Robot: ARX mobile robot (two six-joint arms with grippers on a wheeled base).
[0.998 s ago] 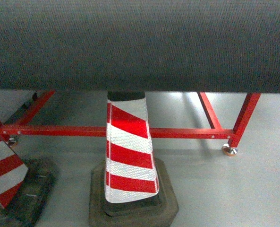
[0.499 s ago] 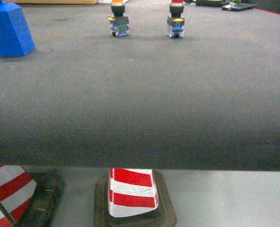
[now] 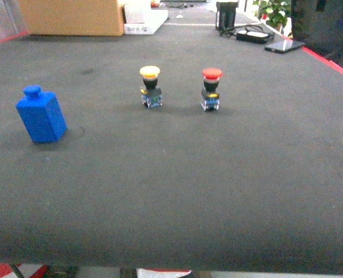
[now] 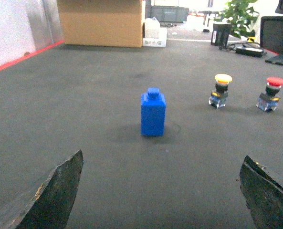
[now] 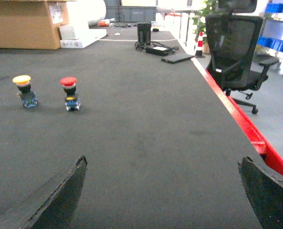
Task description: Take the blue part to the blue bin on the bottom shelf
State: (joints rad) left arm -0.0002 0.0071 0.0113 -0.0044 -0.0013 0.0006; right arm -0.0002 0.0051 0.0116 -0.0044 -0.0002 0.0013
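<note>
Nothing's been grasped: the blue part [image 4: 153, 112] stands upright on the table [image 3: 217, 174], dead ahead of the spread left gripper [image 4: 160, 191], which should advance and pinch it; right gripper [image 5: 162, 191] likewise spread.

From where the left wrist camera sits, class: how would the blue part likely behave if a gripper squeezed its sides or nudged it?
The blue part looks like a rigid moulded block, so it should probably hold its shape when squeezed. Its flat sides suggest a steady grip. It stands taller than wide on the dark table mat, so a high nudge might tip it; its boxy shape is unlikely to roll.
</note>
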